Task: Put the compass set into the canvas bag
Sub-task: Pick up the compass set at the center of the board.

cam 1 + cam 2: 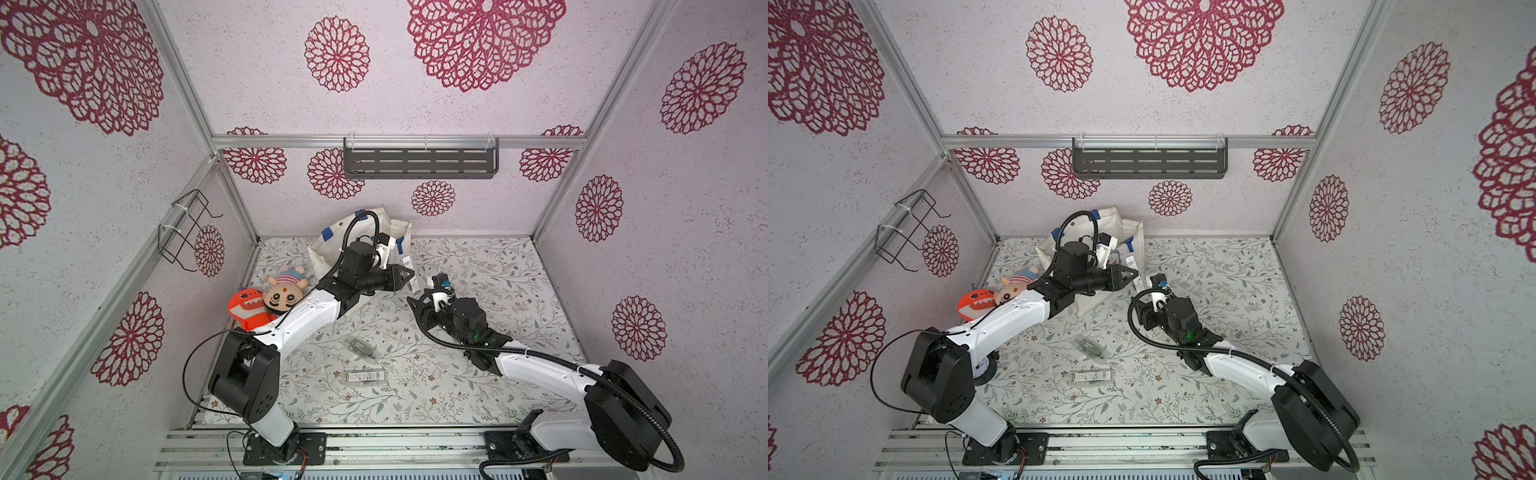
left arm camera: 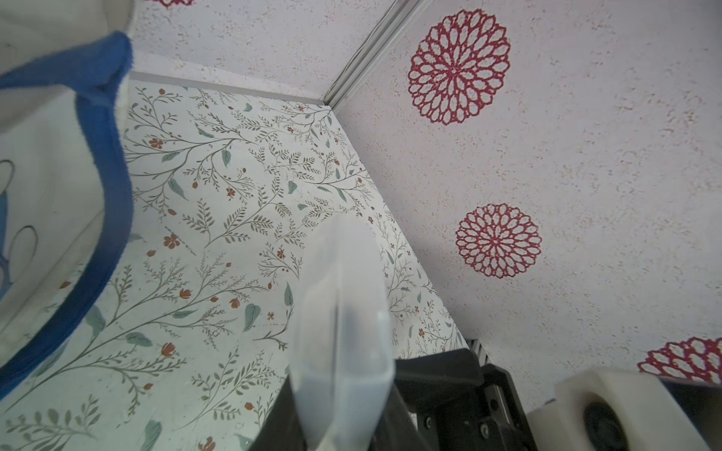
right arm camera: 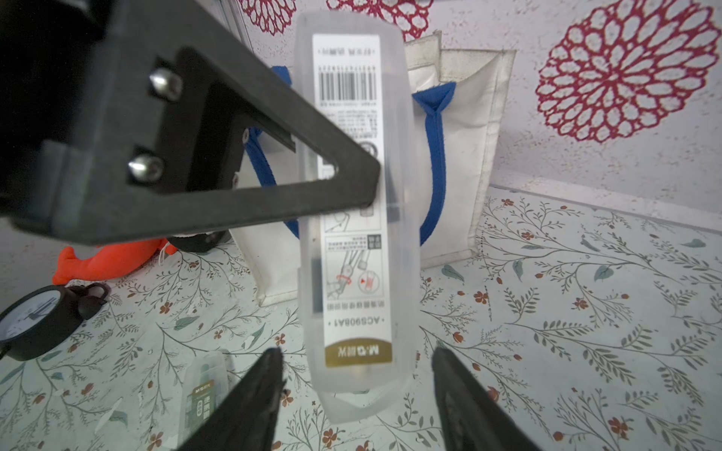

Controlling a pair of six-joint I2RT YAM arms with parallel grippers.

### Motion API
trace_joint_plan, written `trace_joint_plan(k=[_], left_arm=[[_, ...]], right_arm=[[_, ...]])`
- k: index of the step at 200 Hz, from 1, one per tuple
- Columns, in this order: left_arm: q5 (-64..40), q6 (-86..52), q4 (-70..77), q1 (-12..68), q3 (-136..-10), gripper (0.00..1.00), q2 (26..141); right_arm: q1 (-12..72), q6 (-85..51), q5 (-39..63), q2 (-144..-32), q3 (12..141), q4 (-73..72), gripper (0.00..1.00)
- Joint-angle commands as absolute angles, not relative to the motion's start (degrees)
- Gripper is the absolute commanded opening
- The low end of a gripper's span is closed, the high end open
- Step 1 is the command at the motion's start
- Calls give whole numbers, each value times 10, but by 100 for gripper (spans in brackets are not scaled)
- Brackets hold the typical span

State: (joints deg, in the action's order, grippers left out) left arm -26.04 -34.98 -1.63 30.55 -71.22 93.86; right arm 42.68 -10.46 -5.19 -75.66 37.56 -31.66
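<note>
Tabletop: pale covering printed with grey-green sprigs and small rust-red flowers.
Orange dinosaur plush: lies at the left side, white zigzag teeth showing.
Doll plush: round tan face, pink and blue striped cap, pressed right against the dinosaur on its far side.
Alarm clock: black case, white dial, lying on its back on the tabletop near the dinosaur but apart from it; only an edge of its dial shows from above.
Wire rack: black, tied to the left frame rail, nothing in it.
Slotted shelf: dark metal, hung on the back rail.
Walls: whitish, rough, with crimson flower medallions.
</note>
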Motion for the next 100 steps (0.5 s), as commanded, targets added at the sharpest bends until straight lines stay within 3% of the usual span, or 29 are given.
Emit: trace_joint_plan(k=[1,100], left_arm=[[-241,-321,-44,292,-746,24,916],[-178,-207,-207,143,-908,24,905]], right_arm=[[426,-100,-44,-730,371,-314,70],[426,-86,15,-694,338,-300,67]])
